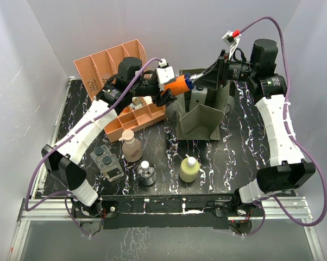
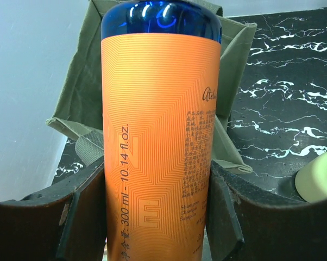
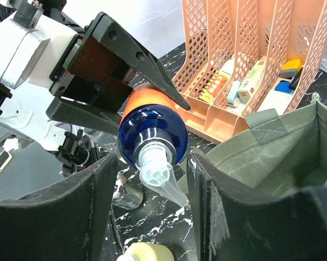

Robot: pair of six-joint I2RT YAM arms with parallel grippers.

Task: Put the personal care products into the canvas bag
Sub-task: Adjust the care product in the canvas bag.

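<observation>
My left gripper (image 1: 169, 88) is shut on the orange-and-blue pump bottle (image 1: 180, 84) and holds it on its side in the air, pump end toward the olive canvas bag (image 1: 201, 111). In the left wrist view the bottle (image 2: 161, 109) fills the gap between the fingers, with the bag (image 2: 76, 81) behind it. My right gripper (image 1: 203, 76) is open at the bag's left rim. In its wrist view the bottle's pump head (image 3: 155, 163) sits between its fingers, beside the bag (image 3: 283, 147). The tan pump bottle (image 1: 132, 147), twin pack (image 1: 106, 161), small clear round bottle (image 1: 146, 173) and yellow bottle (image 1: 189, 168) stand on the table.
The salmon-orange slotted rack (image 1: 106, 62) stands at the back left, with small boxes and tubes in its trays (image 3: 250, 81). The black marbled table (image 1: 239, 141) has white walls on the left, back and right.
</observation>
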